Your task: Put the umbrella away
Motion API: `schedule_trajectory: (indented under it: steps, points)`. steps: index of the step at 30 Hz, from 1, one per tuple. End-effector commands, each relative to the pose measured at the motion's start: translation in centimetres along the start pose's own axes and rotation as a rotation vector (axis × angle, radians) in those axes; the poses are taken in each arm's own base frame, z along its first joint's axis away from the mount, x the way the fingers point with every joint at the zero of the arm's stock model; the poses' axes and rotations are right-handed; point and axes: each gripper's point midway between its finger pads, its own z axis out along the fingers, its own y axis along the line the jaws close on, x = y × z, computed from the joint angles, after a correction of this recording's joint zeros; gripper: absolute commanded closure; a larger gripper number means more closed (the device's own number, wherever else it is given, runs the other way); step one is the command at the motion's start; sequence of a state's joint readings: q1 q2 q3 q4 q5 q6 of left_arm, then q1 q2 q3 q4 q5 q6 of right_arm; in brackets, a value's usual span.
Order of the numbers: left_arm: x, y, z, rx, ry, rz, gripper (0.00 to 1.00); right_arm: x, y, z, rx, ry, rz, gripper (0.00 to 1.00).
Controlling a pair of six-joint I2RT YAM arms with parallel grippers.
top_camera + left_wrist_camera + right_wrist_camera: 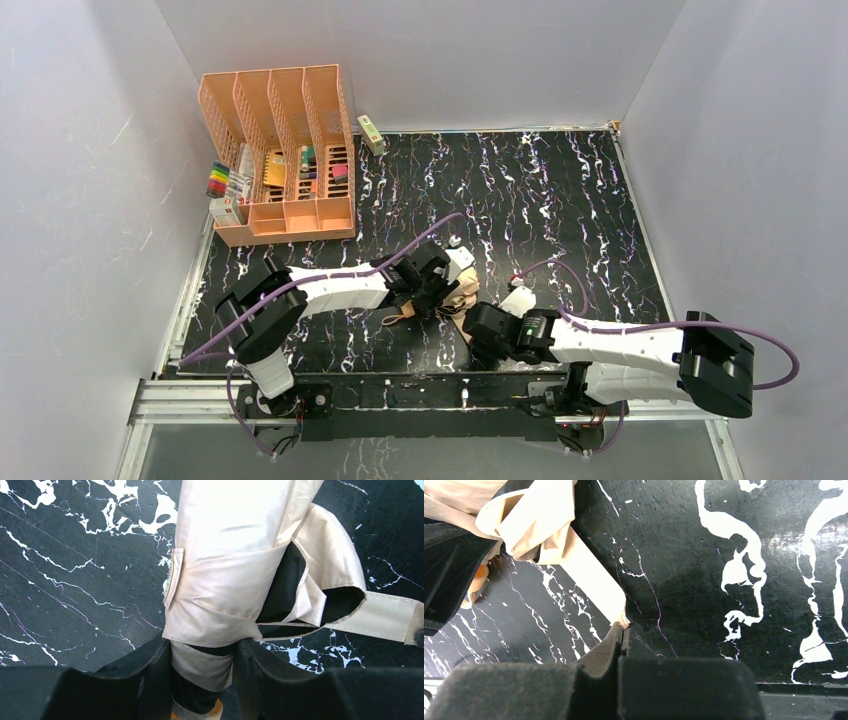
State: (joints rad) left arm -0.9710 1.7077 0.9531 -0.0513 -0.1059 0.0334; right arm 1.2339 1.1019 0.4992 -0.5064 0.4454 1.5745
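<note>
The left gripper [202,662] squeezes the umbrella [225,555], and the right gripper [624,630] pinches its strap [594,575] at 4 o'clock; next the strap likely needs wrapping round.

The umbrella [462,298] is folded, its pale peach-tan fabric bunched loosely over dark inner folds. It lies on the black marbled surface [560,200] near the front edge. Its matching flat strap [594,582] (1 band, unfastened) stretches straight out from the bundle.

right hand [623,628]: pinched closed on strap [591,572] tip | umbrella [531,517]: bunched upper left | table [734,645]: black, white-veined
</note>
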Motion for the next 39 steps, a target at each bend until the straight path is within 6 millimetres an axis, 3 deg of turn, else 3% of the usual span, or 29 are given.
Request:
schedule_trajectory:
  steps: [1, 11, 14, 18, 22, 24, 28, 31, 35, 37, 38, 39]
  points:
    - [8.0, 6.0, -0.4, -0.258, 0.285, 0.080, 1.00, 2.7, -8.2, -1.3, 0.279, 0.144, -0.146, 1.00]
    - [8.5, 7.1, -0.6, -0.304, 0.306, 0.131, 1.00, 3.2, -9.6, -1.8, 0.309, 0.157, -0.193, 1.00]
    - [8.2, 6.9, -0.6, -0.294, 0.286, 0.149, 1.00, 3.0, -8.1, -1.4, 0.232, 0.142, -0.215, 1.00]
    - [7.9, 5.8, -0.7, -0.265, 0.219, 0.253, 1.00, 2.2, -4.3, -1.4, 0.059, 0.095, -0.247, 1.00]
    - [7.6, 4.9, -0.6, -0.241, 0.184, 0.307, 1.00, 1.1, -1.5, -2.2, -0.054, 0.042, -0.277, 0.77]
    - [7.6, 4.7, -0.5, -0.234, 0.185, 0.324, 1.00, 0.5, -1.1, -2.7, -0.058, 0.021, -0.278, 0.66]
    - [8.1, 4.8, -0.3, -0.238, 0.193, 0.359, 1.00, -1.3, -0.8, -3.4, -0.047, -0.031, -0.299, 0.53]
    - [7.7, 4.6, -0.3, -0.234, 0.158, 0.385, 1.00, -2.6, 0.5, -3.7, -0.103, -0.052, -0.371, 0.51]
    - [7.3, 3.8, -0.5, -0.197, 0.100, 0.430, 1.00, -6.1, 1.4, -3.7, -0.144, -0.080, -0.357, 0.51]
    - [6.4, 2.0, -0.8, -0.118, 0.026, 0.490, 1.00, -11.5, 1.8, -2.9, -0.183, -0.152, -0.307, 0.52]
    - [5.7, 1.9, -1.0, -0.131, -0.016, 0.524, 1.00, -14.7, 3.9, -3.1, -0.274, -0.277, -0.378, 0.51]
    - [5.5, 1.9, -0.9, -0.143, -0.021, 0.555, 1.00, -16.6, 5.1, -3.2, -0.319, -0.388, -0.461, 0.51]
